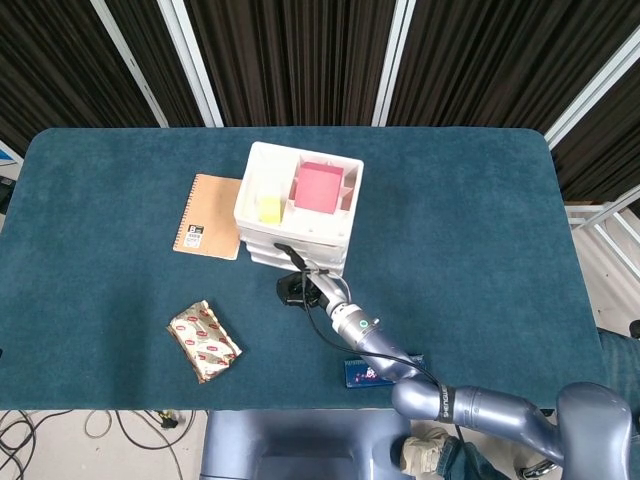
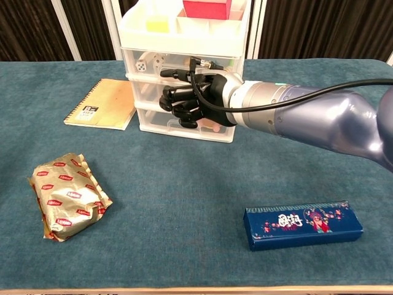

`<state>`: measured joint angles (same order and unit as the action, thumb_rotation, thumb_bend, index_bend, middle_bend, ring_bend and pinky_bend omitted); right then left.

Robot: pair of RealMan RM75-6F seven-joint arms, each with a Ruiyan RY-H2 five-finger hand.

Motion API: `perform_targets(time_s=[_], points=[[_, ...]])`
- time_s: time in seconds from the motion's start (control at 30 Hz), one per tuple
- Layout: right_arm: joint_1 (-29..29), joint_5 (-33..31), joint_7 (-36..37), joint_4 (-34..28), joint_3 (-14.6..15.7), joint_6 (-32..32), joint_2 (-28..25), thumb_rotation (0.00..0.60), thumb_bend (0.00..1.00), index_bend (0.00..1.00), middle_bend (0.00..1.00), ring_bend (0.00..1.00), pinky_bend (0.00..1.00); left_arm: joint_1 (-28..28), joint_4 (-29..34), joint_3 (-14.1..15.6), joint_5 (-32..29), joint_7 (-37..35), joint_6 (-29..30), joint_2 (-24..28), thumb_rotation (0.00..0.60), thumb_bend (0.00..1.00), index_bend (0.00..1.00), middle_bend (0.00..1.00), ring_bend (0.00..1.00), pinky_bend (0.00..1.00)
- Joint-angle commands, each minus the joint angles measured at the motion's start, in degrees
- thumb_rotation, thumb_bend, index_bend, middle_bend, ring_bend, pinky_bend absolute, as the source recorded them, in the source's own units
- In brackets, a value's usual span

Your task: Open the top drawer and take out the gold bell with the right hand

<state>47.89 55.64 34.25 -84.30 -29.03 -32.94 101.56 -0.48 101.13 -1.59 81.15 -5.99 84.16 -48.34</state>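
A white three-drawer unit (image 1: pixel 262 247) (image 2: pixel 184 42) stands mid-table. Its clear top drawer (image 2: pixel 136 56) is closed; a white die (image 2: pixel 145 62) shows inside at the left. No gold bell is visible; the drawer's right part is hidden behind my hand. My right hand (image 1: pixel 297 290) (image 2: pixel 193 98) is against the unit's front, fingers curled at the level of the upper two drawers, one finger stretched along the top drawer's front. Whether it hooks a handle cannot be told. My left hand is out of both views.
The unit's open top tray holds a pink block (image 1: pixel 320 185) and a yellow block (image 1: pixel 270 208). A brown spiral notebook (image 1: pixel 210 215) (image 2: pixel 104 103) lies left of the unit. A foil snack packet (image 2: pixel 67 195) sits front left, a blue box (image 2: pixel 302 224) front right.
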Motion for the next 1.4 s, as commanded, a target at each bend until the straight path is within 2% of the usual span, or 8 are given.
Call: perform_targets(time_s=[0.03,0.57,1.4], points=[[-0.12,0.81,1.14,0.09,0.04,0.83,-0.20,0.600,0.76,0.00,0.76,0.86,0.86,0.01,0.01,0.01,-0.01,0.06,0.01,-0.01,0.600,0.25,0.12,0.00,0.01,0.00],[-0.73,5.19,5.34,0.14,0.81,2.04,-0.67,0.600,0.76,0.00,0.76,0.86,0.86,-0.01,-0.01,-0.01,-0.08,0.26,-0.03,-0.09,0.600,0.25,0.12,0.00,0.01,0.00],[-1.12,8.12,8.15,-1.02,2.76,1.79,-1.28,0.600,0.76,0.00,0.76,0.86,0.86,-0.02,0.01,-0.01,-0.12,0.47,-0.09,-0.14,0.600,0.25,0.12,0.00,0.01,0.00]])
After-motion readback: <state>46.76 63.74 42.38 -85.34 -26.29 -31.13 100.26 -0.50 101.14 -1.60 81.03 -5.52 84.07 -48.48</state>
